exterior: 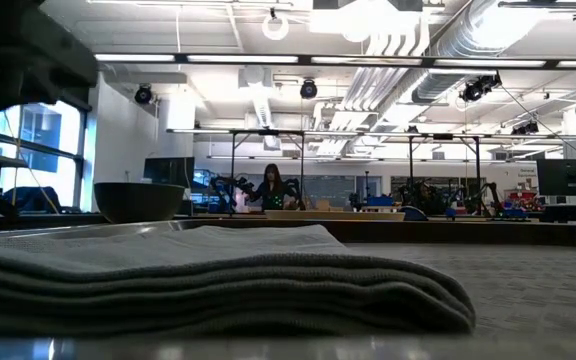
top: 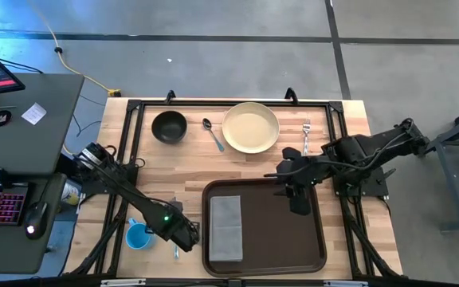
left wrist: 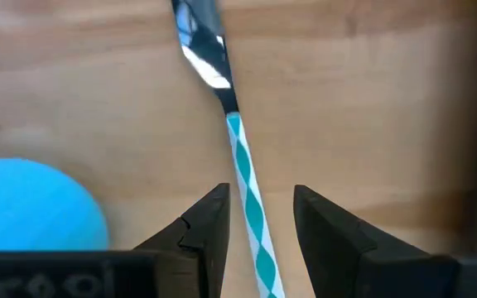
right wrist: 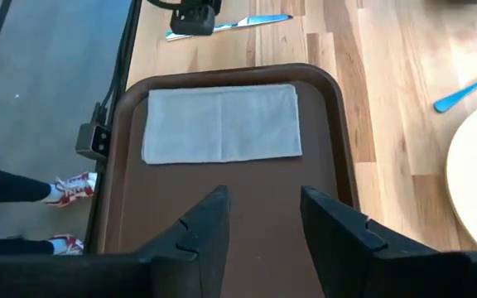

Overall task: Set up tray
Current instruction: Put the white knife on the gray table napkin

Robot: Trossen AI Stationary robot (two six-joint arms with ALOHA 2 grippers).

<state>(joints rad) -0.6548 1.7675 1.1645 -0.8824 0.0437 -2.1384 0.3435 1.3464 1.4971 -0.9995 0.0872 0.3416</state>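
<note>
Starting at nine o'clock on the wooden table (top: 349,127), the left gripper (top: 183,233) sits low over the boards just beside the tray's left edge, its fingers (left wrist: 201,228) standing apart on either side of a utensil handle (left wrist: 251,211) striped in teal and white, not pinched on it. The shiny metal end of that knife (left wrist: 204,50) points away from the wrist. A blue cup (top: 138,236) stands just left of this gripper, toward eight o'clock.

Toward eleven o'clock a dark bowl (top: 169,126) rests on the wood, with a spoon (top: 213,134) just to its right. At twelve o'clock lies a pale yellow plate (top: 251,127), and a fork (top: 306,135) lies beside it on the right, toward one o'clock.

At six o'clock sits the tray (top: 277,239), dark brown with rounded corners, lying flat on the near half of the table. A grey folded napkin (top: 225,227) lies inside it along its left side.

Toward three o'clock the right arm reaches in, and the right gripper (top: 299,201) hangs over the tray's upper right part. Its fingers (right wrist: 205,228) are spread with nothing between them, bare tray floor showing in the gap.
</note>
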